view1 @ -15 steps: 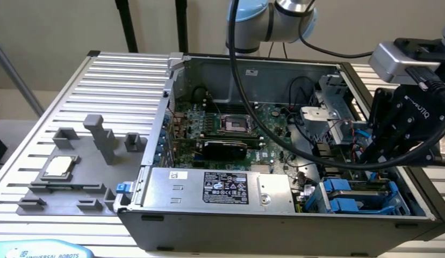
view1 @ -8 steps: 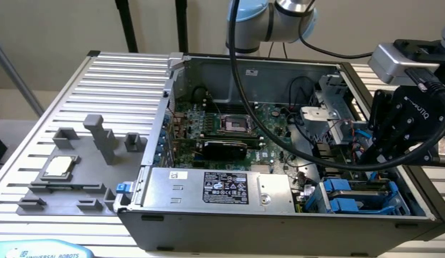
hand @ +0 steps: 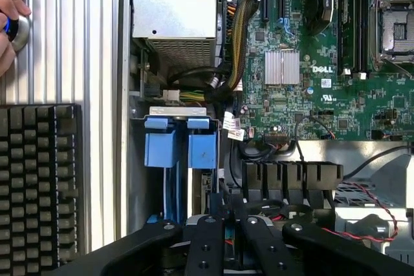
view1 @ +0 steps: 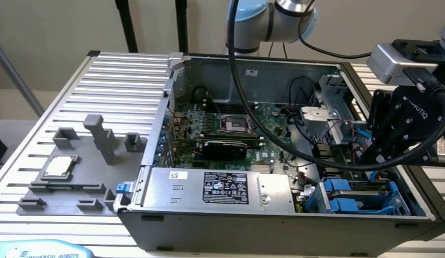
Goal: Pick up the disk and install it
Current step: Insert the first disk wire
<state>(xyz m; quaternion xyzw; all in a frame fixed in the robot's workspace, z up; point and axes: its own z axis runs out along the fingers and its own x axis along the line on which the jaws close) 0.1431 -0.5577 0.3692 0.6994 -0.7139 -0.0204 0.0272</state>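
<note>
Disk (hand: 202, 150) sits slotted in the case bay, arm (view1: 413, 126) tilted above.

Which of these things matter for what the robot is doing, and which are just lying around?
Part of the job: gripper; blue disk carriers in the bay; computer case.

Just lying about: chip on the grey fixture; keyboard; a person's hand at the table's edge.

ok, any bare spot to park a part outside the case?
Ribbed tabletop behind the grey fixture, beside the case wall, is bare. The fixture holds a silvery chip. Inside the case it's crowded: cables, motherboard, blue drive carriers.
</note>
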